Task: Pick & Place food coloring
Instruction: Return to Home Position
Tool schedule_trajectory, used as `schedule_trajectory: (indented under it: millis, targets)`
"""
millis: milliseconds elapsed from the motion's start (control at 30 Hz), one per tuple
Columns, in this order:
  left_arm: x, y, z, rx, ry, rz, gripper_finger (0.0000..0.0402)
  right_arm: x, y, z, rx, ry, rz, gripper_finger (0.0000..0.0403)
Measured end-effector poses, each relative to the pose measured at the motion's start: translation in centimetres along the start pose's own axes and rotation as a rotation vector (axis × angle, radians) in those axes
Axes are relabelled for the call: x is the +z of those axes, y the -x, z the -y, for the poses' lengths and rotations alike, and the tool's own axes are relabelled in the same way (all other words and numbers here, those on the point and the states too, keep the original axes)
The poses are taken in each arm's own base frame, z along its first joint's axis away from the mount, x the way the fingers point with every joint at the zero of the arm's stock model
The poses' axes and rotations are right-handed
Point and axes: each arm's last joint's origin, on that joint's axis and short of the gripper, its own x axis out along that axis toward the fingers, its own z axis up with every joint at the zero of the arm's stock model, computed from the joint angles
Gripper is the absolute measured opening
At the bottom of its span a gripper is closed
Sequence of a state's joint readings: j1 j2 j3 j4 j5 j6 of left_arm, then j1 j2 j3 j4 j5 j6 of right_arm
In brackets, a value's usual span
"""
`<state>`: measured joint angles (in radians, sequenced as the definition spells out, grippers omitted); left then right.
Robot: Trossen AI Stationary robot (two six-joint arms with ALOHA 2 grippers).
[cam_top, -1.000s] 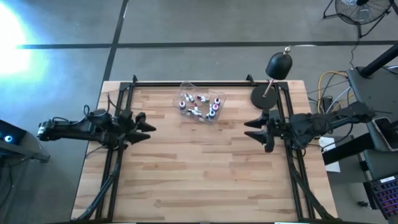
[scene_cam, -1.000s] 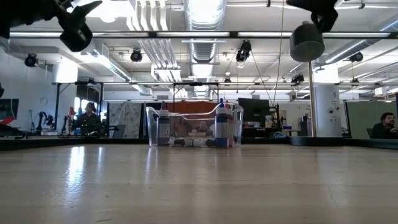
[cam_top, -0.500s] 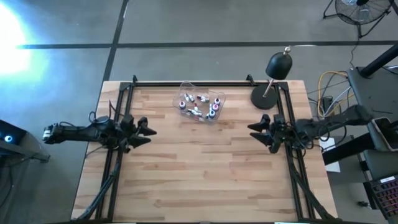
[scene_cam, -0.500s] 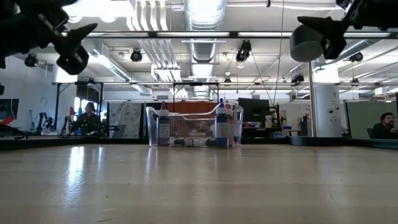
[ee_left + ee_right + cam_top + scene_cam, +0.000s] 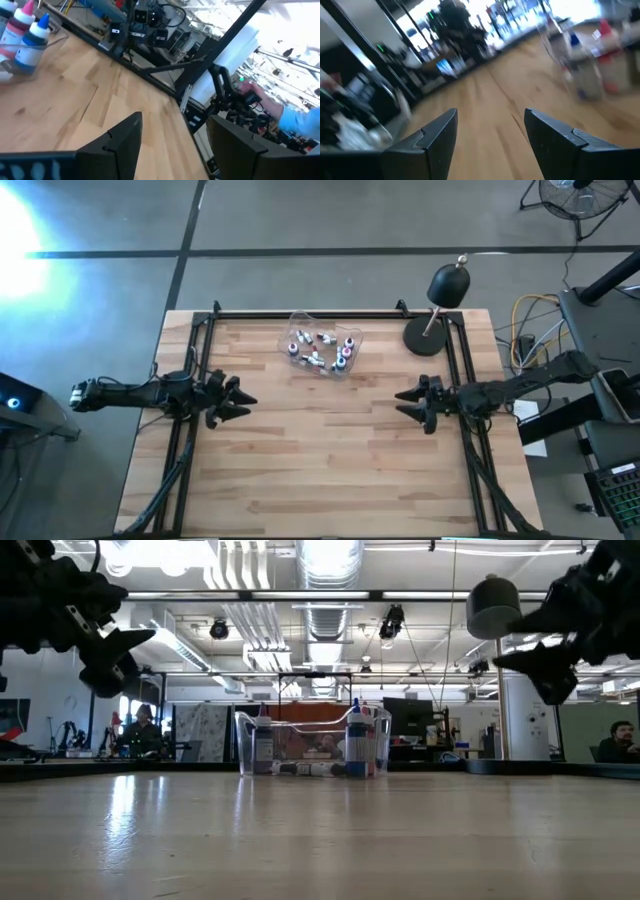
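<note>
The food coloring bottles (image 5: 322, 350) stand and lie inside a clear plastic tub (image 5: 300, 321) near the table's far edge, at its middle. The low view shows bottles with blue and red caps upright in the tub (image 5: 241, 745). My left gripper (image 5: 240, 398) hovers open over the table's left side, above the surface (image 5: 118, 652). My right gripper (image 5: 403, 401) hovers open over the right side (image 5: 528, 662). Both point inward, well short of the tub. The left wrist view catches several bottles (image 5: 25, 30) past its open gripper (image 5: 174, 120); the right wrist view shows the tub (image 5: 592, 52) blurred past its open gripper (image 5: 490, 114).
A black desk lamp (image 5: 440, 308) stands on its round base at the table's far right corner. Black frame rails (image 5: 190, 350) run along the left, right and far edges. Bare wood (image 5: 320, 450) stretches between the grippers and toward the near edge. A person's sleeve (image 5: 300, 117) shows beyond the table.
Both grippers have come down lower over the table and shifted a little toward the near edge, staying open. The tub and bottles have stayed put.
</note>
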<state>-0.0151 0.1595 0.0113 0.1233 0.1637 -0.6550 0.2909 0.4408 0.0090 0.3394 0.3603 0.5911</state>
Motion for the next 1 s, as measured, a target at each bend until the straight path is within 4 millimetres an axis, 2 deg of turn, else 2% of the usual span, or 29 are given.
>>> schedule_trajectory:
  millis: [300,567,1000]
  targets:
    - [0.0,0.5,0.1,-0.012,-0.004,0.019,0.0197,-1.6,0.6,1.3,-0.115,0.079,-0.176,0.0224]
    - [0.4,1.0,0.3,-0.036,-0.015,0.083,0.0197,-0.4,1.3,0.9,-0.042,0.035,-0.060,0.0224]
    - [0.3,1.0,0.2,-0.026,-0.012,0.072,0.0197,1.3,2.6,0.3,0.068,-0.040,0.106,0.0224]
